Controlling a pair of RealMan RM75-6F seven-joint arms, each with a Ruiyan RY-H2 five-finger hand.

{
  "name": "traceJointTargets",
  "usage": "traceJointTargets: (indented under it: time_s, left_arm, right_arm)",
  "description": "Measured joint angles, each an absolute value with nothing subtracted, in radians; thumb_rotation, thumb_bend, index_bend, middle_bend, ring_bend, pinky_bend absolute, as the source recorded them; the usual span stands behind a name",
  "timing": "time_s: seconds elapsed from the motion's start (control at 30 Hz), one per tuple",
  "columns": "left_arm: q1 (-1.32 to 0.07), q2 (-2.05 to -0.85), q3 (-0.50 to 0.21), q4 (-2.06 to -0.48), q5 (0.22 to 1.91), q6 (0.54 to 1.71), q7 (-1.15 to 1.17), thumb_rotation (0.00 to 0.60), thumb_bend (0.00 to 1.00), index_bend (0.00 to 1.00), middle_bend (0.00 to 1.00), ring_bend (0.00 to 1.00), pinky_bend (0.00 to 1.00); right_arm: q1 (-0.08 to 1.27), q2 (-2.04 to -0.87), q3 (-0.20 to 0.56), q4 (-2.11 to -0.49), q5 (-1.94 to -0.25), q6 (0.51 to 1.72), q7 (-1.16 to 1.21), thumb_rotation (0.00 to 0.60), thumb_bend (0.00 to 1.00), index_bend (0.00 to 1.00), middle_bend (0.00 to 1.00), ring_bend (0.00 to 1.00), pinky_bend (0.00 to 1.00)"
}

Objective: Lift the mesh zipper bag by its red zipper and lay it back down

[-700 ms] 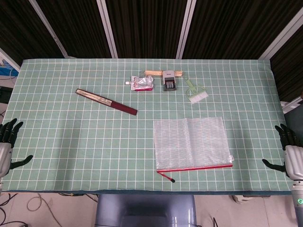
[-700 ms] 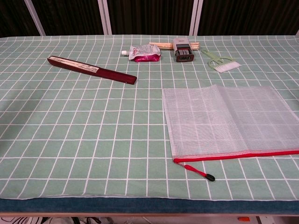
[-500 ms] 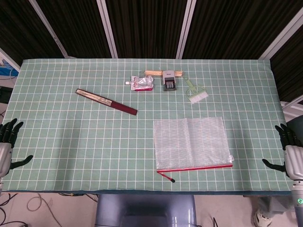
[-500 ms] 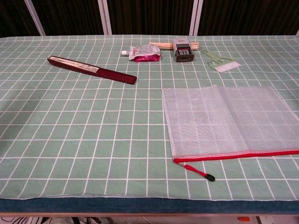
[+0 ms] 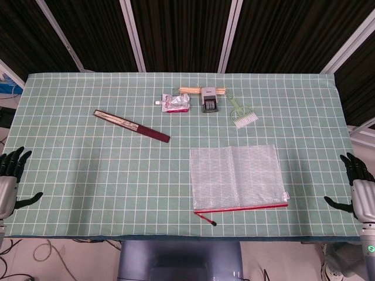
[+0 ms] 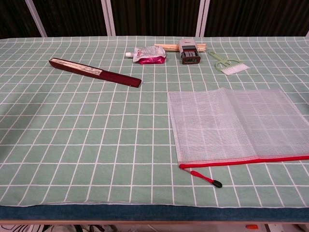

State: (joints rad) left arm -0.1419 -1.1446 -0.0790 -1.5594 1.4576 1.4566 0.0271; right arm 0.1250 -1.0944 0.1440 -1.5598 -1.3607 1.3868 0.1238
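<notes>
Almost nothing had changed. The left hand [image 5: 10, 178], at the lower left edge of the head view, had barely moved; the right hand [image 5: 357, 187], at the lower right edge, had stayed put. Both had their fingers spread wide and held nothing. The mesh zipper bag [image 5: 237, 175] lay flat on the surface, lower right of middle, its red zipper [image 5: 241, 206] along the near edge. The lift had not begun.
</notes>
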Motion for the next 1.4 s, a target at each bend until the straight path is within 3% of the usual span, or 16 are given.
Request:
traceJointTargets:
  time_s: [0.2, 0.3, 0.4, 0.57, 0.73, 0.87, 1.03, 1.4]
  left_arm:
    - [-0.138, -1.140, -0.081, -1.566, 1.442, 1.455, 0.030, 0.600, 0.02, 0.00, 0.00, 0.00, 0.00]
    - [-0.140, -1.141, -0.083, -1.567, 1.434, 1.449, 0.041, 0.600, 0.03, 0.00, 0.00, 0.00, 0.00]
    - [-0.142, -1.142, -0.085, -1.570, 1.419, 1.438, 0.050, 0.600, 0.02, 0.00, 0.00, 0.00, 0.00]
    - [-0.140, -1.139, -0.089, -1.578, 1.407, 1.438, 0.059, 0.600, 0.03, 0.00, 0.00, 0.00, 0.00]
    - [-0.138, -1.141, -0.093, -1.575, 1.402, 1.445, 0.066, 0.600, 0.02, 0.00, 0.00, 0.00, 0.00]
    - [-0.138, -1.143, -0.095, -1.576, 1.392, 1.440, 0.070, 0.600, 0.02, 0.00, 0.00, 0.00, 0.00]
    - [-0.139, -1.143, -0.096, -1.575, 1.392, 1.439, 0.069, 0.600, 0.02, 0.00, 0.00, 0.00, 0.00]
    - [-0.142, -1.137, -0.095, -1.573, 1.392, 1.428, 0.051, 0.600, 0.02, 0.00, 0.00, 0.00, 0.00]
  right_arm:
    - [0.134, -1.090, 0.142, -1.563, -1.440, 1.418, 0.156, 0.600, 0.06, 0.00, 0.01, 0.01, 0.22]
    - [0.151, -1.083, 0.141, -1.581, -1.505, 1.433, 0.185, 0.600, 0.07, 0.00, 0.09, 0.09, 0.26]
    - [0.199, -1.076, 0.142, -1.618, -1.569, 1.412, 0.197, 0.600, 0.08, 0.00, 0.23, 0.24, 0.39]
    - [0.288, -1.072, 0.147, -1.704, -1.582, 1.305, 0.193, 0.600, 0.12, 0.02, 0.57, 0.57, 0.64]
    - [0.365, -1.097, 0.155, -1.776, -1.563, 1.191, 0.164, 0.600, 0.19, 0.21, 0.83, 0.81, 0.81]
    - [0.425, -1.155, 0.162, -1.815, -1.524, 1.124, 0.108, 0.600, 0.22, 0.33, 0.95, 0.93, 0.88]
    - [0.464, -1.234, 0.167, -1.828, -1.465, 1.074, 0.039, 0.600, 0.23, 0.42, 1.00, 1.00, 0.92]
    - [0.507, -1.386, 0.129, -1.812, -1.343, 1.012, -0.099, 0.600, 0.24, 0.53, 1.00, 1.00, 0.94]
